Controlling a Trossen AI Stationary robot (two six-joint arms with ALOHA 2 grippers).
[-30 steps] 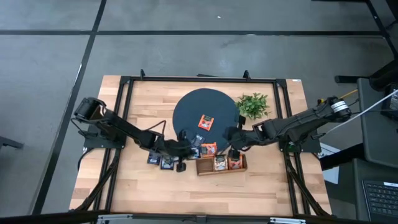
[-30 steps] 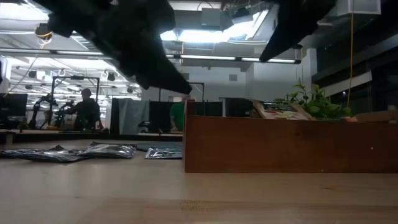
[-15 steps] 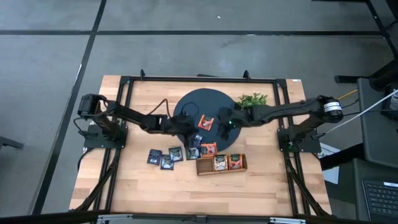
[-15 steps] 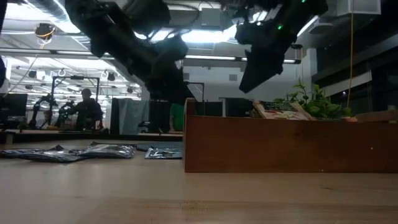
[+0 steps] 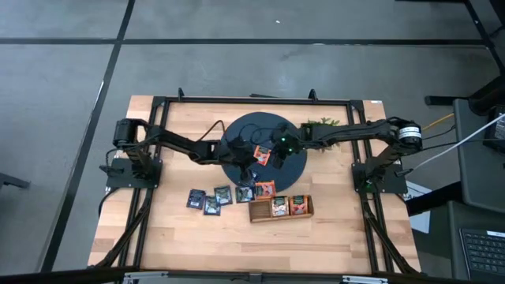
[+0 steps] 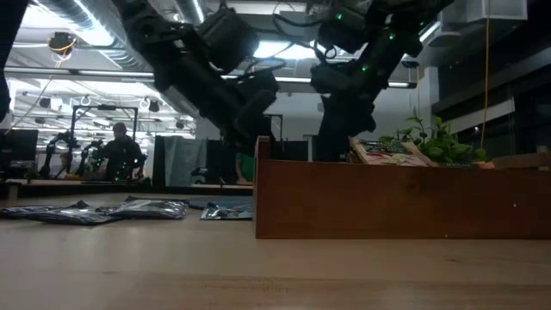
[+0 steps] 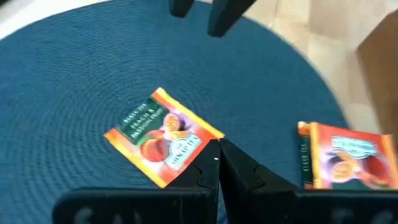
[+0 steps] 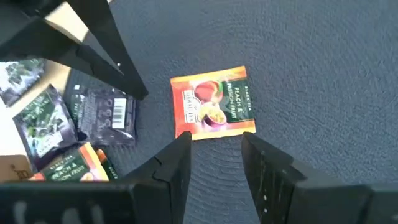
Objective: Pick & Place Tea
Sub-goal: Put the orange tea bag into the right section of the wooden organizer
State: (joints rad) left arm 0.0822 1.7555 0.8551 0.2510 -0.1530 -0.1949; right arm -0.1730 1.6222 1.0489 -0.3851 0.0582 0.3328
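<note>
An orange tea sachet lies flat on the round dark mat. My right gripper hovers open just over the sachet, its fingers short of the near edge. My left gripper is shut, and its tip stands beside one corner of the same sachet. In the right wrist view a strip of mat shows between that tip and the sachet. Several more sachets lie on the wood near the mat. Two orange ones stand in the wooden tray.
A leafy plant stands at the mat's far right, under my right arm. Dark sachets and an orange one lie at the mat's edge toward the tray. Bare wood stretches along the near edge.
Both grippers have left the row of sachets and the tray and swung toward the far edge onto the mat. The left came from the left, the right from the right, and they now meet at the orange sachet, which has stayed where it lay.
</note>
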